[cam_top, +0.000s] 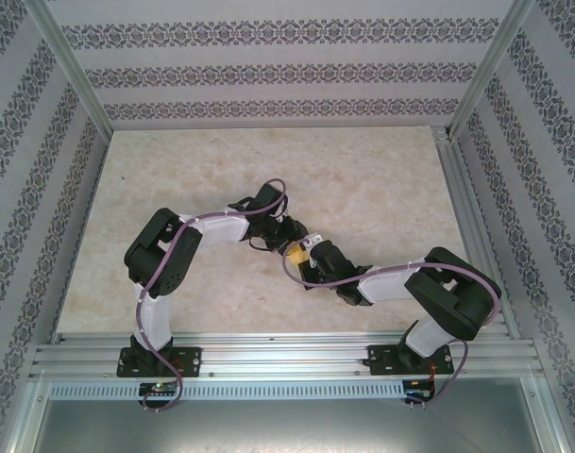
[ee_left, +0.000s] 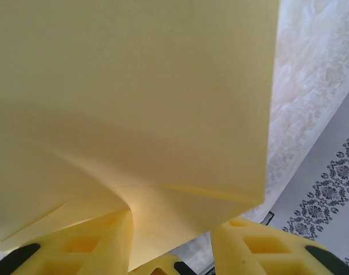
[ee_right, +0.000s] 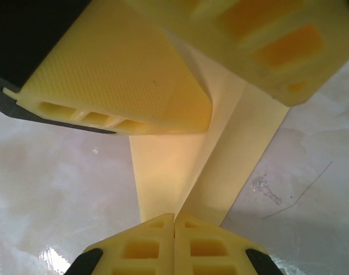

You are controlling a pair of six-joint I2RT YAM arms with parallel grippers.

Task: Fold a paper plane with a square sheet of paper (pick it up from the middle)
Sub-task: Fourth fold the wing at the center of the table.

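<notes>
The pale-yellow sheet of paper (ee_right: 168, 172) is folded in a V along a centre crease and held above the table. My right gripper (ee_right: 174, 220) is shut on the crease at its near end. The left gripper's fingers (ee_right: 117, 74) stand apart on either side of the paper further along. In the left wrist view the paper (ee_left: 134, 103) spreads across the frame and rests against one finger of my left gripper (ee_left: 180, 220), which is open. From above, both grippers meet mid-table around a small yellow patch of paper (cam_top: 295, 253). Whether it forms a pointed paper plane I cannot tell.
The pale marbled table (cam_top: 363, 179) is walled by patterned panels and aluminium posts (cam_top: 70, 75). A metal rail (cam_top: 287, 354) at the near edge carries both arm bases. The left arm (cam_top: 164, 255) and right arm (cam_top: 438, 288) bend inward toward the centre.
</notes>
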